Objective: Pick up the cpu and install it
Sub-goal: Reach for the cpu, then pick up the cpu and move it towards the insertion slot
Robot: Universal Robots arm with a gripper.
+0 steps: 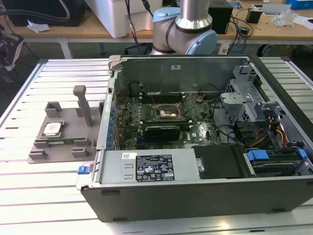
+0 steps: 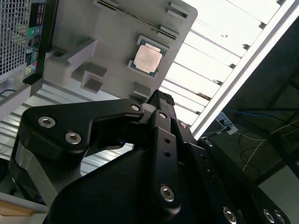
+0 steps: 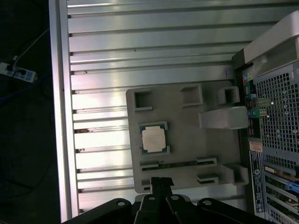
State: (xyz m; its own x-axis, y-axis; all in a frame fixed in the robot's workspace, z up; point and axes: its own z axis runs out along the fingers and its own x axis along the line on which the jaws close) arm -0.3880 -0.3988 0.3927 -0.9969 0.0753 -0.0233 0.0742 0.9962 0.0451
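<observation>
The cpu [image 1: 51,129], a small square chip with a silver top, lies flat in a recess of the grey fixture tray [image 1: 66,144] at the exterior view's left, beside the open computer case. Both wrist views look down on the cpu [image 2: 148,58] [image 3: 153,138] from well above. My gripper [image 3: 161,183] [image 2: 160,97] hangs high over the tray's edge, apart from the chip. Its black fingers are pressed together, shut on nothing. The motherboard socket [image 1: 168,113] with its metal frame sits in the middle of the board inside the case.
An upright grey post [image 1: 82,104] rises from the tray near the case wall [image 1: 108,98]. Inside the case [image 1: 274,196] are a black card [image 1: 164,131], cables and a drive cage [image 1: 239,98]. The slatted metal table [image 1: 44,196] ends at a rail [image 3: 58,116]; a power strip [image 3: 16,72] lies below.
</observation>
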